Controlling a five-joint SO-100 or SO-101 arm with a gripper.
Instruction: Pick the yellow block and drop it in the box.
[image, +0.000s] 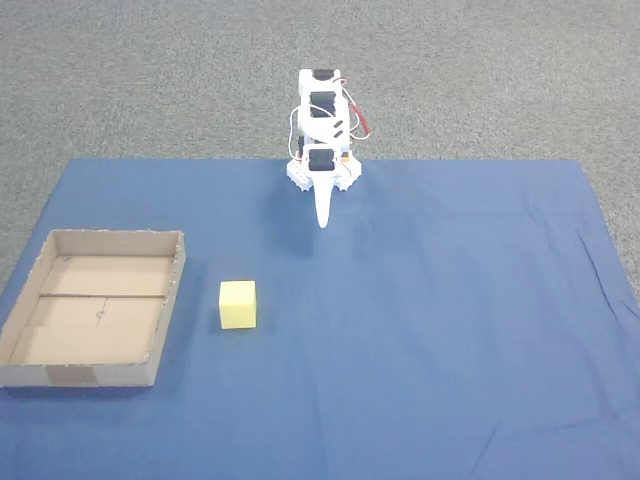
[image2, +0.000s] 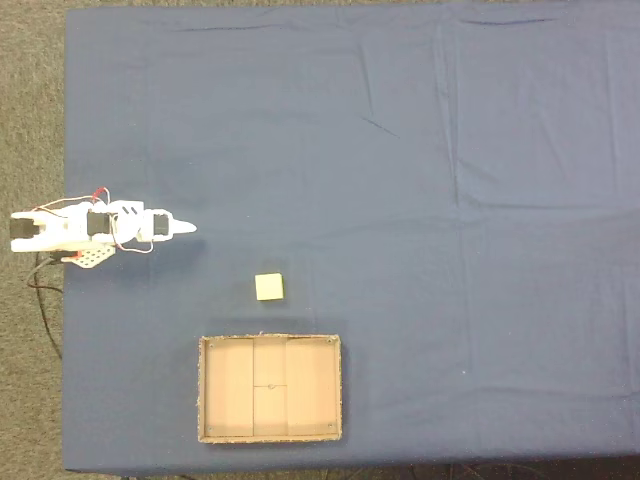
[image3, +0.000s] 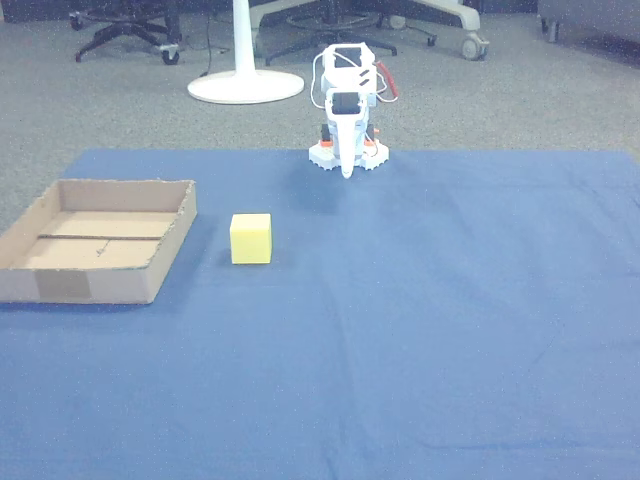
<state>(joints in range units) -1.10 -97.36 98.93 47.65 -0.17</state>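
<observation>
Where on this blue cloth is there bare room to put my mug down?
In the fixed view from above, everything right of the yellow block and the box is bare blue cloth, as is the strip across the top. It is tight only in the gap between block and box, and just ahead of the gripper, whose fingers look closed.

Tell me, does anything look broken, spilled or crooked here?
Nothing stands out. The yellow block sits flat on the blue cloth, apart from the box, which is upright and holds nothing. The gripper slants forward and down near the arm's base.
</observation>
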